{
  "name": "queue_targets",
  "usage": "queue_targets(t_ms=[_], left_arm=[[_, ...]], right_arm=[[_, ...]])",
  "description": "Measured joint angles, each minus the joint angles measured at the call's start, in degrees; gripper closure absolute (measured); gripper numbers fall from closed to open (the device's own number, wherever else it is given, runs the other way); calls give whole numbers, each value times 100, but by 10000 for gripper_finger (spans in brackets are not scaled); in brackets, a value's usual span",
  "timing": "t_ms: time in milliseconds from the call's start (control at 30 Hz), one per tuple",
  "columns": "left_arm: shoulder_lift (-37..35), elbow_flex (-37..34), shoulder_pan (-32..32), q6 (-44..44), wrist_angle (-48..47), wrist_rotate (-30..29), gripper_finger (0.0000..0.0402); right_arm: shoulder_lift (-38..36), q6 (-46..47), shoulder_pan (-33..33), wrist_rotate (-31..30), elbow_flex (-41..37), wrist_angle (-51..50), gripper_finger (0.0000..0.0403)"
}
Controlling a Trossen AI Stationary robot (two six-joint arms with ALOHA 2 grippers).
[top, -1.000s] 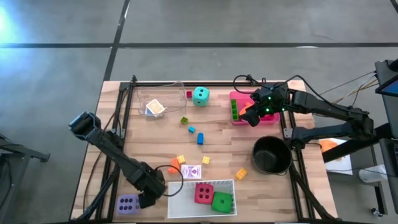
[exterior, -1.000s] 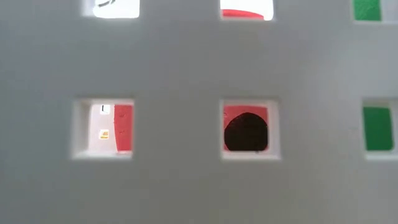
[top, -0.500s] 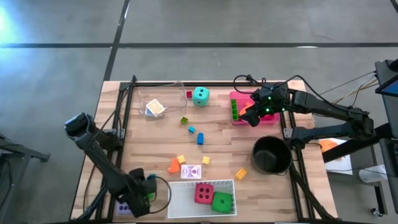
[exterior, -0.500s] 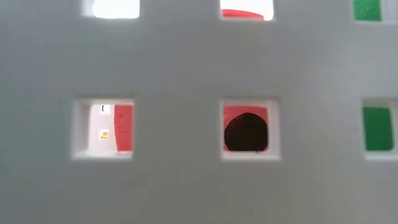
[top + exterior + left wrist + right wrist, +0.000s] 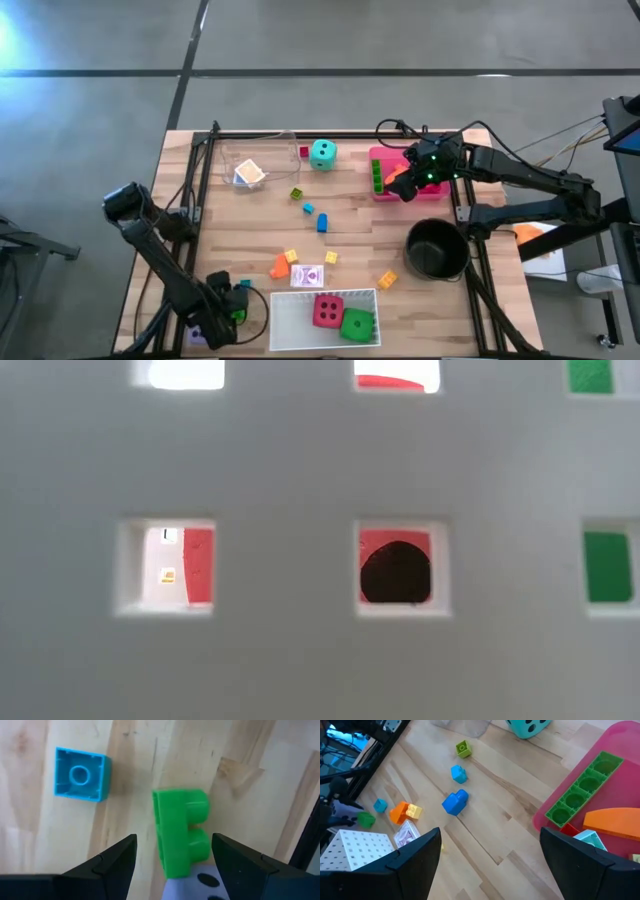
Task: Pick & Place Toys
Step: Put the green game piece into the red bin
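Note:
My left gripper (image 5: 222, 322) hangs open, pointing down, over the near left corner. In its wrist view its fingers (image 5: 174, 836) stand either side of a green block (image 5: 180, 832) and a corner of the purple die (image 5: 192, 887), touching neither. A blue block (image 5: 80, 767) lies beside them. From above, only a sliver of the purple die (image 5: 199, 334) shows. The red die (image 5: 328, 311) and green die (image 5: 357, 323) sit in the white tray (image 5: 285, 330). The teal die (image 5: 322, 153) rests at the far side. My right gripper (image 5: 400, 185) waits open over the pink tray (image 5: 430, 190).
Loose blocks (image 5: 322, 222) and a card (image 5: 309, 276) lie mid-table. A clear tray (image 5: 262, 150) at the far left holds a card. The black pot (image 5: 437, 250) stands at the right. The white tray's pierced wall (image 5: 300, 460) fills the low view.
My left gripper has come down a little beside the white tray, with barely any shift across the table, turning at the wrist. It now stands over the purple die and hides most of it. Its fingers have stayed open.

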State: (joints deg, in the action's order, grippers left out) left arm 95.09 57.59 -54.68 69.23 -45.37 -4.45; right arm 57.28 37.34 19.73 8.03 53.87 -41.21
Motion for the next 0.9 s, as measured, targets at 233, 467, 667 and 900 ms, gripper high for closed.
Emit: queue_targets(t_ms=[233, 467, 667, 900], left_arm=[[0, -364, 17, 35, 459, -3, 143], [0, -638, 39, 125, 889, -4, 143], [2, -780, 40, 106, 1068, 10, 150], [0, -800, 76, 86, 1094, 16, 235]], right_arm=[[0, 19, 0, 0, -1, 0, 72], [0, 20, 0, 0, -1, 0, 72], [0, 18, 0, 0, -2, 0, 72], [2, 17, 0, 0, -2, 0, 72]])
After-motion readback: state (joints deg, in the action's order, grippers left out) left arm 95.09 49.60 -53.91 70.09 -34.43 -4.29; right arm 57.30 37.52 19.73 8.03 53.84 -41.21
